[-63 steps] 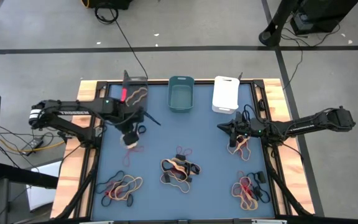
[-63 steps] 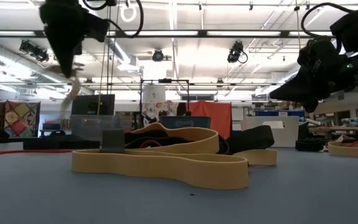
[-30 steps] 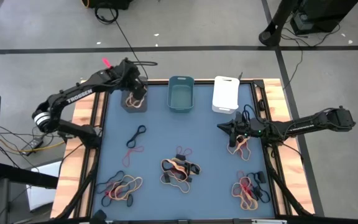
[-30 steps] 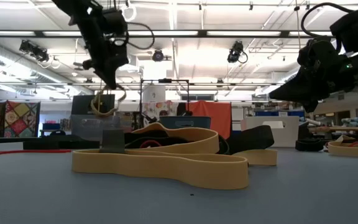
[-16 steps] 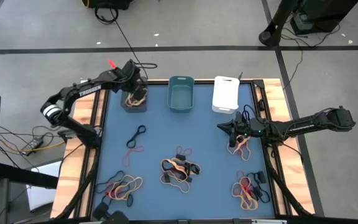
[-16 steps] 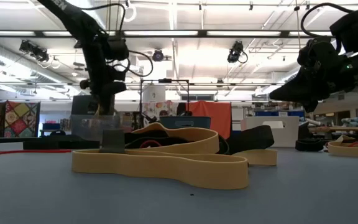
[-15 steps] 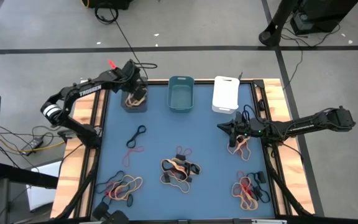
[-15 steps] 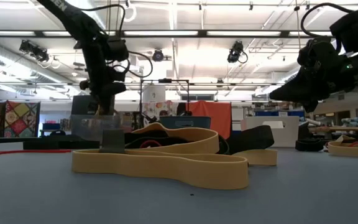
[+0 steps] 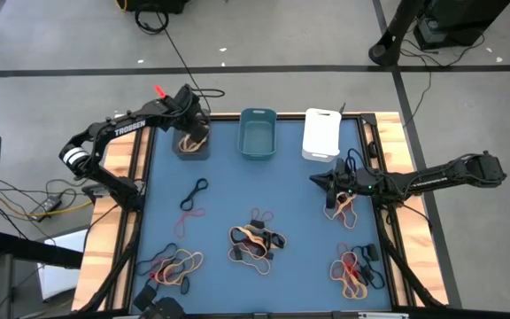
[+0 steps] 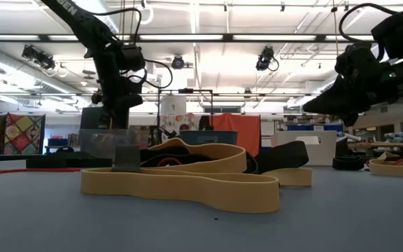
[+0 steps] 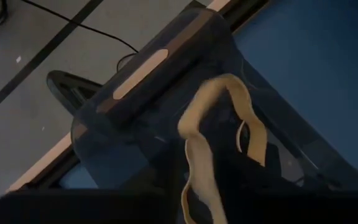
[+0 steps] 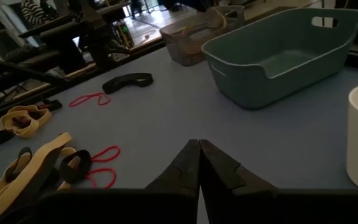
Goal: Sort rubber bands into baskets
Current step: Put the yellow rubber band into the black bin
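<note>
Three baskets stand along the far edge: dark grey (image 9: 189,149), teal (image 9: 258,135) and white (image 9: 321,133). My left gripper (image 9: 192,129) points down into the dark grey basket (image 11: 135,99). It looks open, and a tan rubber band (image 11: 210,130) runs up between its fingers and loops over the basket's inside. My right gripper (image 12: 199,155) is shut and touches nothing; it hovers above the table near a small pile of bands (image 9: 343,209) at the right. More rubber bands lie in piles (image 9: 255,239) (image 9: 173,266) (image 9: 354,270). My left gripper stands with a finger on either side of the tan band's lower end (image 11: 197,199). Whether the fingers touch it, I cannot tell. The band's upper loop (image 11: 229,93) lies inside the dark grey basket.
A single black band (image 9: 195,191) and a red one (image 9: 191,213) lie on the blue mat left of centre. A large tan band (image 10: 180,185) lies right in front of the low camera. Black cables run along the table's right frame (image 9: 374,221).
My left gripper has come down toward the dark grey basket at the far left. The tan band that hung below it has sunk behind the basket's wall in the low view.
</note>
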Controlling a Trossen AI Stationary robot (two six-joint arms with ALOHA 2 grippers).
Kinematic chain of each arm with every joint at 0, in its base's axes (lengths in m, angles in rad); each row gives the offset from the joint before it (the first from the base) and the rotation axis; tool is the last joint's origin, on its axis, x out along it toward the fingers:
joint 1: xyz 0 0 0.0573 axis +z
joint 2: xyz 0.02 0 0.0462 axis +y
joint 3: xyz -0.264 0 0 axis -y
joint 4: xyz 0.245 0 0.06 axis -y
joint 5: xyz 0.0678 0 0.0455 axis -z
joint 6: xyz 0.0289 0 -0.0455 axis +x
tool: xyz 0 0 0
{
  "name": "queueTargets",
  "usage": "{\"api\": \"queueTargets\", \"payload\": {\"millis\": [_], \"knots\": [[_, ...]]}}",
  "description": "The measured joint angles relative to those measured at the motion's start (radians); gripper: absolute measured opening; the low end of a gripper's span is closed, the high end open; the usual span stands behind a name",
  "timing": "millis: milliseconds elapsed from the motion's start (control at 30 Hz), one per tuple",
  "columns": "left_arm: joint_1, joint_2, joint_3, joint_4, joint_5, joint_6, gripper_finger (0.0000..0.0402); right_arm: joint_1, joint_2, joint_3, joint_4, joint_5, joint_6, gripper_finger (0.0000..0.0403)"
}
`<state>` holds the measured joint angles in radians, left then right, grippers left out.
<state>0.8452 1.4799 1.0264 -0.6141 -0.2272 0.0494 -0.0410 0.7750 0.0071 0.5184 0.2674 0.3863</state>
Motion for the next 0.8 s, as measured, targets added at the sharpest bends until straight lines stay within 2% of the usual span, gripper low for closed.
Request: {"api": "queueTargets", "payload": {"millis": [133,233,533,800], "knots": [[0.0,0.0,0.0,-0.012,0.0,0.002,0.0156,0.011,0.0,0.0,-0.011,0.0,0.039,0.0014],[0.0,0.0,0.0,-0.021,0.0,0.002,0.0175,0.033,0.0,0.0,-0.029,-0.003,0.057,0.0013],[-0.042,-0.026,0.0,-0.044,0.0,0.003,0.0168,0.056,0.004,0.0,-0.026,0.064,0.056,0.0014],[-0.172,-0.16,0.0,-0.106,0.023,-0.027,0.0165,0.056,0.004,0.0,-0.026,0.064,0.056,0.0016]]}}
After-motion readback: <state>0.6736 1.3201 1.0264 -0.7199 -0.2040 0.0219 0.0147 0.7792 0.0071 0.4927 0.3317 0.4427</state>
